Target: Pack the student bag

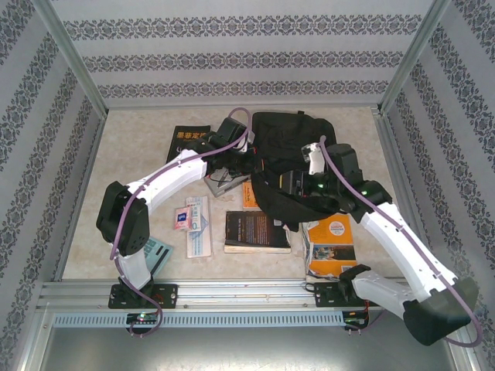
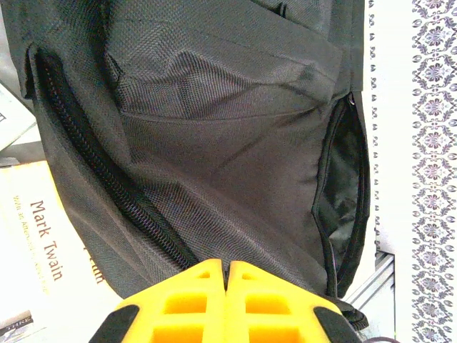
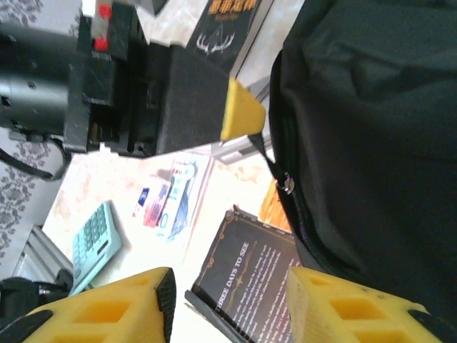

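1. The student bag (image 1: pixel 298 147), black fabric, is laid directly ahead of the jaws of the left gripper (image 2: pixel 227 268).
2. A black book (image 3: pixel 250 286) is seen beyond the jaws of the right gripper (image 3: pixel 228 300), which are spread with nothing held.
3. The bag's zipper pull (image 3: pixel 270 161) is pinched by the left jaws.

Table (image 1: pixel 139 154): beige marbled top.
Lying directly on it:
- far centre-right: black backpack (image 1: pixel 290 139), flat, largest item, one zip partly undone.
- far left, left of backpack: gold-lettered black book (image 1: pixel 188 144).
- near centre: second black book (image 1: pixel 257 230), cover up, close to backpack's near edge.
- near right: orange-and-white book (image 1: pixel 331 246), at backpack's near edge.
- left of centre: pink card (image 1: pixel 182 218), touching long blister pack (image 1: pixel 200 228).
- near-left edge: teal calculator (image 1: pixel 158 253).
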Action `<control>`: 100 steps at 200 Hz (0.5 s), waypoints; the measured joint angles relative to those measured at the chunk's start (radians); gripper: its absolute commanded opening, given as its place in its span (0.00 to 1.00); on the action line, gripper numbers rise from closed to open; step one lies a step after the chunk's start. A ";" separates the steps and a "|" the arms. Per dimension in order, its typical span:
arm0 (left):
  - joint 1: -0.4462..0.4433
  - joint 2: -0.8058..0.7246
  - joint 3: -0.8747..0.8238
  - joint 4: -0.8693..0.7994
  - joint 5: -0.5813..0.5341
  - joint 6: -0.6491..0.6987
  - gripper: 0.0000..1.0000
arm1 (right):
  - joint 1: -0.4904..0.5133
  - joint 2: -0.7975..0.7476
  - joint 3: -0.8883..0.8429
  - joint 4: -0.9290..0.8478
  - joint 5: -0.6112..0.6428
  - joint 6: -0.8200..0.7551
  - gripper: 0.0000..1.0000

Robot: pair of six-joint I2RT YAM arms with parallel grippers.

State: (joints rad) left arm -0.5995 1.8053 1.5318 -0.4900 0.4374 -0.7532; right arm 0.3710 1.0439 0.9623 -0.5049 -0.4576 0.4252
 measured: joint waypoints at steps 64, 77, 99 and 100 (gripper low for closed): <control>0.006 0.002 0.021 -0.025 0.010 0.013 0.00 | 0.002 0.301 0.005 0.063 -0.004 -0.037 0.72; 0.007 0.006 0.029 -0.026 0.016 0.012 0.00 | 0.034 0.308 0.000 0.076 -0.005 -0.047 0.71; 0.013 0.017 0.045 -0.026 0.024 0.013 0.00 | 0.072 0.294 -0.012 0.106 0.000 -0.075 0.65; 0.013 0.018 0.046 -0.026 0.024 0.013 0.00 | 0.073 0.293 -0.013 0.106 0.000 -0.075 0.65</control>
State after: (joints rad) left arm -0.5869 1.8229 1.5776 -0.5163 0.4618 -0.7406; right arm 0.4438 1.3373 0.9493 -0.3985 -0.4572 0.3504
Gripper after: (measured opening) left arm 0.050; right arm 0.681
